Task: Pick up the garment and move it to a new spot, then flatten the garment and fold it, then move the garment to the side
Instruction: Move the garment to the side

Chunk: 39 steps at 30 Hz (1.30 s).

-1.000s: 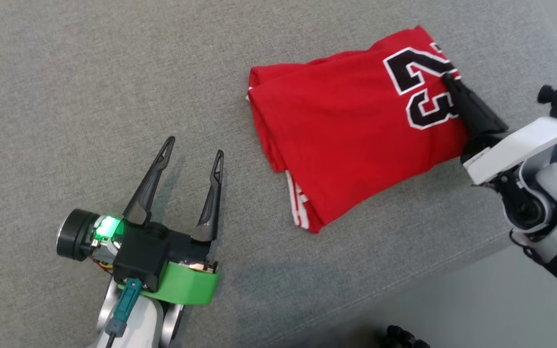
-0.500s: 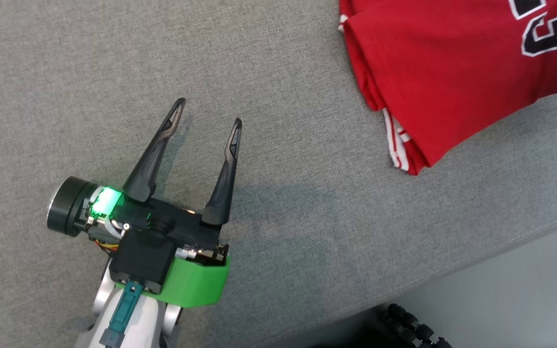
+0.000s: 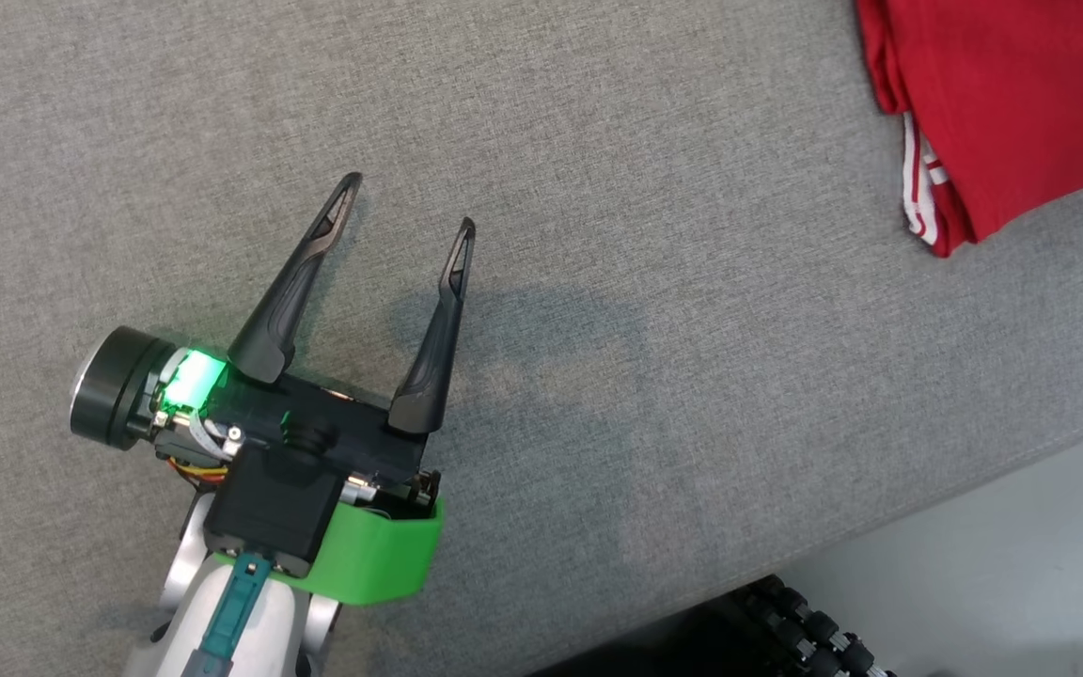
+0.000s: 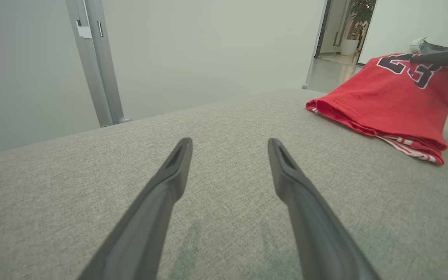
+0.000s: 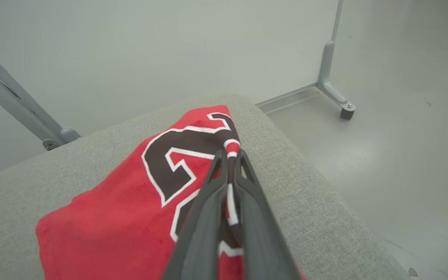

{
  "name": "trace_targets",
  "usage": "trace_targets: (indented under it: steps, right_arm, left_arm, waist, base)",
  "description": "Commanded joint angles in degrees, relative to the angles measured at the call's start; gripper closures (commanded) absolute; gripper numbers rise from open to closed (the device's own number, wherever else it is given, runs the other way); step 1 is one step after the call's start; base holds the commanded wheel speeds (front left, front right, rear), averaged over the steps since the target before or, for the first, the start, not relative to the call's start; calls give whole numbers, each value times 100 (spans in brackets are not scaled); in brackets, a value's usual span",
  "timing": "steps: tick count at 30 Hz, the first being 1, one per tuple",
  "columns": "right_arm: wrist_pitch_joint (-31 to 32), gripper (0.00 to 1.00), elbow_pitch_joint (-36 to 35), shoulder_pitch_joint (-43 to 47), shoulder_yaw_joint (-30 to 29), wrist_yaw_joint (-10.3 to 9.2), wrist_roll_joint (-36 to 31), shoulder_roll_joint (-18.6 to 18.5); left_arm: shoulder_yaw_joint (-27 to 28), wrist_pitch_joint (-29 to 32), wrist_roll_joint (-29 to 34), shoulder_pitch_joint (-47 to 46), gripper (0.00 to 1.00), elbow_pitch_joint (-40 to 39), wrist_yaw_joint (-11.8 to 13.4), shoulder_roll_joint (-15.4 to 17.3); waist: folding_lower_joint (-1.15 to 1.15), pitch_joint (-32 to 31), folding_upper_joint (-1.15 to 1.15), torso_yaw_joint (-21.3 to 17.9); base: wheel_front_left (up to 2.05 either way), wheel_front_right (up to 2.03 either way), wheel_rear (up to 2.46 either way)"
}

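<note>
Folded red jersey garment with a black number (image 5: 103, 210) is lying near the right corner of the grey fabric worktop (image 3: 654, 310). My right hand (image 5: 230, 155) is pinching it at the number. My left hand (image 3: 407, 202) is hanging released over bare fabric. Folding is looking done, and I'm judging only the move to the side is left or finishing.

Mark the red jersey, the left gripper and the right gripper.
red jersey (image 4: 387, 97), left wrist view, on the top red panel below the number.
left gripper (image 3: 408, 202), head view, midway between its open fingertips.
right gripper (image 5: 231, 154), right wrist view, midway between fingertips shut on the red jersey.
</note>
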Motion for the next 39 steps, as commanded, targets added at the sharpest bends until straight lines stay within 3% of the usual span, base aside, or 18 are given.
trace_targets:
  steps: [1, 8, 9, 10, 11, 16, 22, 27, 32, 39]
  right_arm:
    - [-22, 100, 28, -3, -32, 0, -52, -27]
    - [-22, 100, 488, -65, -322, -1, -440, -84]
    - [-22, 80, 638, -87, -379, -1, -577, -54]
    - [-22, 24, 818, -111, -428, -1, -742, -18]
    - [-22, 0, 975, -141, -482, -1, -944, 40]
    - [-22, 0, 1334, -246, -1190, -1, -2124, 423]
    - [-22, 0, 427, 252, -1926, -1, -3279, 1340]
    - [-21, 0, -316, 818, -1645, -1, -3649, 1926]
    - [-22, 0, -761, 1350, -1089, -1, -3794, 2177]
    - [-21, 0, -1098, 2101, -832, 0, -4005, 2542]
  left_arm:
    - [4, 10, 24, -104, 0, -31, -13, 42]
    - [-50, 54, 21, -155, 0, -85, -1, 79]
    - [-66, 43, 12, -164, 0, -69, -5, 77]
    - [-73, 25, 0, -174, 0, -57, 2, 69]
    - [-74, 0, -14, -182, 0, -37, 16, 56]
    - [-121, -111, -98, -158, 0, 90, 72, -28]
    - [-83, -261, -241, 37, 0, 346, 172, -73]
    - [51, -386, -557, 280, 0, 755, 309, -168]
    - [272, -459, -895, 532, 0, 1240, 551, -284]
    - [464, -503, -1316, 895, 0, 1850, 713, -390]
  waist:
    - [0, 15, 0, 7]
    - [0, 40, 0, 70]
    - [0, 20, 0, 96]
    - [0, 1, 0, 122]
    - [0, -24, 0, 149]
    - [0, -215, 0, 264]
    - [0, -616, 0, 351]
    - [0, -1136, 0, 420]
    - [0, -1745, 0, 574]
    - [0, -2535, 0, 809]
  base:
    - [0, 0, 0]
    - [0, 0, 0]
    - [0, 0, 0]
    - [0, 0, 0]
    - [0, 0, 0]
    - [0, 0, 0]
    - [0, 0, 0]
    - [0, 0, 0]
    - [0, 0, 0]
    - [0, 0, 0]
